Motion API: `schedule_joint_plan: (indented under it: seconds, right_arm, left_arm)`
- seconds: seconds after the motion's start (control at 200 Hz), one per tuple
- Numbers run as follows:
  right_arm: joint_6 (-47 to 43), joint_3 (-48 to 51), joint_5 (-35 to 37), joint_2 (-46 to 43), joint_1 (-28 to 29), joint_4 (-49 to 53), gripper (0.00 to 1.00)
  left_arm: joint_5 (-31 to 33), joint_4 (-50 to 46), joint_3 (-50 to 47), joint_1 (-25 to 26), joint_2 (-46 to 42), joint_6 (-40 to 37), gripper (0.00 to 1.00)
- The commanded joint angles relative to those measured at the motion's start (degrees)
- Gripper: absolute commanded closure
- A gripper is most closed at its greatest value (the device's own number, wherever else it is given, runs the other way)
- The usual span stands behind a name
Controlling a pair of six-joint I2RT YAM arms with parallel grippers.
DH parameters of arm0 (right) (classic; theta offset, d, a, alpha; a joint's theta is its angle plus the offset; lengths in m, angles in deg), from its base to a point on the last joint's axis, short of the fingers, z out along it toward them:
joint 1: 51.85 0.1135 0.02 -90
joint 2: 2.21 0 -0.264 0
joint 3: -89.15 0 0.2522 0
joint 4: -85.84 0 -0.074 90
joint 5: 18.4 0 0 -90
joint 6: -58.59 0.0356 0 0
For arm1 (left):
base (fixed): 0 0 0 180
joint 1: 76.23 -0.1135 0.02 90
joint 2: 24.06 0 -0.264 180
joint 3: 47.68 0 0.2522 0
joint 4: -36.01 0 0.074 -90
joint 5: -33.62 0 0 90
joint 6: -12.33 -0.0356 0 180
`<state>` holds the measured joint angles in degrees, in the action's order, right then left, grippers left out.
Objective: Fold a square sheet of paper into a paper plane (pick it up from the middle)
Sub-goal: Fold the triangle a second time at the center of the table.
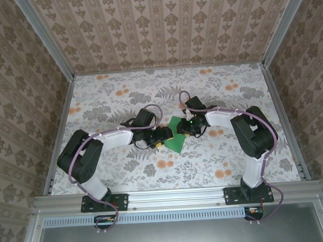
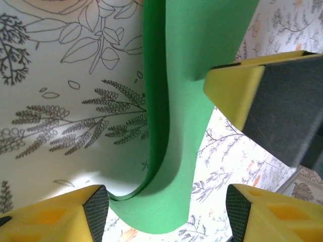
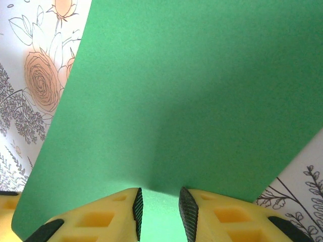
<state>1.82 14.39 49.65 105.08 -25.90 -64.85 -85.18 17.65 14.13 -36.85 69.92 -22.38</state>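
The square sheet of paper [image 1: 176,142] is found at the centre of the top view, between the two wrists and partly raised off the flowered table [image 1: 122,90] rather than lying flat. In the left wrist view the square sheet of paper [image 2: 186,75] runs from the top of the frame down to the bottom centre, bent into a soft curl with no sharp crease pressed in. In the right wrist view it [image 3: 192,101] spreads across most of the frame, with a faint shaded ridge rising from the bottom centre. The right gripper [image 3: 160,209] is part open on the sheet's surface at the bottom of that frame, its pads drawn close with green between them. This contact is judged to be what keeps the sheet down and steady. One yellow finger [image 2: 234,93] of the right gripper is noted at the right of the left wrist view, touching the paper. The left gripper [image 2: 166,212] is unclenched, its jaws set wide at the lower corners with the curl between them. It is judged to be placed to pinch the bend into a crease. The fold is assessed as begun but not set, and no pointed dart is formed.
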Motion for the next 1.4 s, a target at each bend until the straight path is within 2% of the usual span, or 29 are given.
schedule_joint_plan:
  seconds: [0.0, 0.575, 0.72, 0.845, 1.02, 1.205, 1.395]
  right_arm:
    - [-0.7, 2.4, 4.1, 4.5, -0.5, 2.5, 0.67]
    - [-0.5, 2.7, 4.2, 5.0, -0.5, 2.4, 0.67]
    - [-0.5, 2.7, 4.1, 5.1, -0.5, 2.4, 0.67]
    - [-0.4, 2.7, 4.0, 5.2, -0.4, 2.4, 0.67]
    - [-0.5, 2.9, 4.2, 5.5, -0.5, 2.5, 0.67]
    - [-0.5, 2.9, 4.1, 5.8, -0.5, 2.4, 0.67]
    - [-0.6, 2.7, 4.1, 6.0, -0.5, 2.6, 0.67]
  left_arm:
    - [-1.5, -0.3, -2.3, 0.0, -2.9, -0.5, 0.34]
    - [-1.7, 0.5, -4.4, 0.1, -5.5, 0.1, 0.33]
    - [-3.1, 3.4, -4.3, 0.1, -3.9, 0.0, 0.32]
    - [0.1, -2.1, -2.1, -0.3, -1.7, -2.1, 0.32]
    - [3.6, -8.5, -0.2, 0.3, 0.5, -3.6, 0.27]
    - [4.5, -8.9, 0.5, 0.9, 1.1, -3.7, 0.25]
    - [2.2, -6.4, 0.7, 1.2, 2.0, -3.5, 0.28]
